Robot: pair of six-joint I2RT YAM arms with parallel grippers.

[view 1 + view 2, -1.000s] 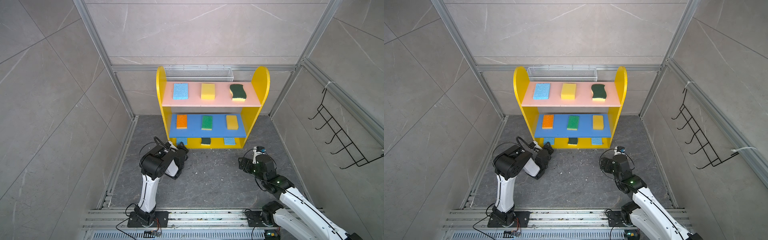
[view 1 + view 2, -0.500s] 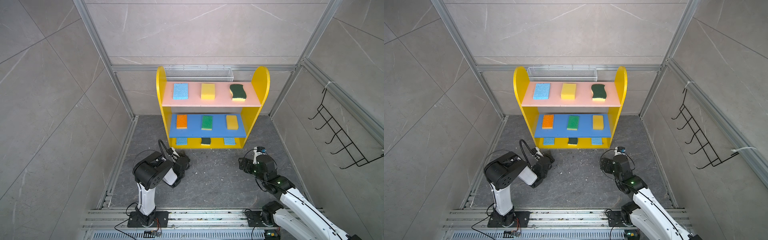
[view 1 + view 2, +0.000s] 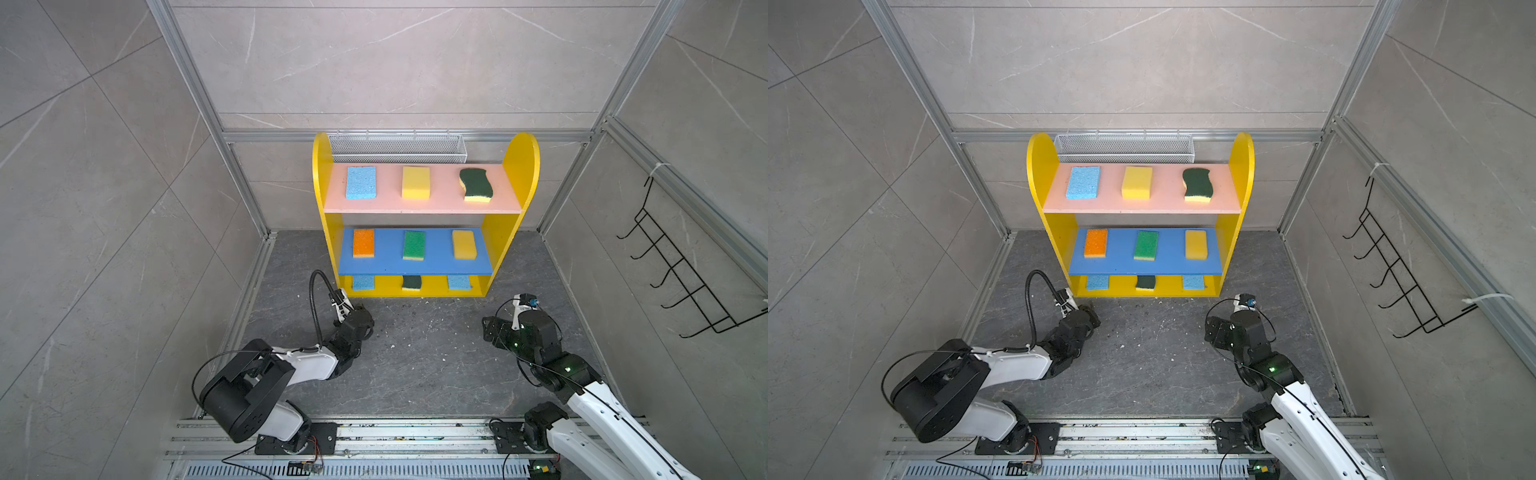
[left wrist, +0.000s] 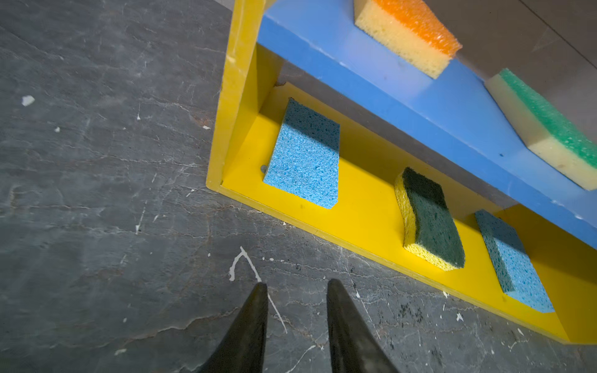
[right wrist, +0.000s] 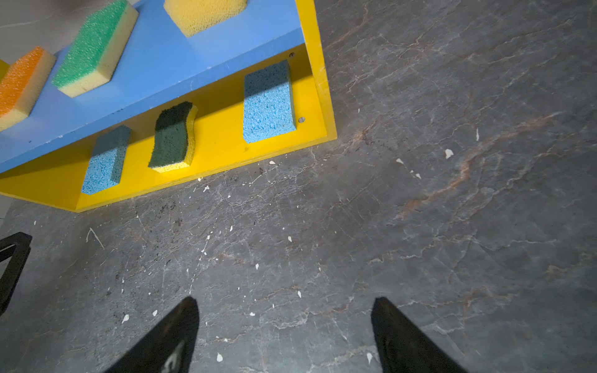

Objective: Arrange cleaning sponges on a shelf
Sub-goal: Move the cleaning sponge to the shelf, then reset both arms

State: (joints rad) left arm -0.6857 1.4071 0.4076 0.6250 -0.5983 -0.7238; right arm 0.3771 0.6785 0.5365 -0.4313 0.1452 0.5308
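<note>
**Nine sponges shelved, both arms on bare floor**

The shelf (image 3: 424, 291) stands at the back edge of the dark, chip-flecked stone floor (image 3: 419, 357), grey tiled walls around. The sponges (image 3: 413, 245) lie three per board. The left gripper (image 4: 296, 290) is nearly pressed together, empty; the right gripper (image 5: 286, 310) is spread, empty.

nine sponges (image 3: 361, 182), one shelf (image 3: 521, 162), two arms (image 3: 307, 365)

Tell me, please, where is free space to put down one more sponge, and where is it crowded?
The dark floor between the left gripper, the right gripper and the shelf is bare. Gaps between neighbouring sponges on every board are narrow. The yellow base is most crowded, low under the blue board.
</note>
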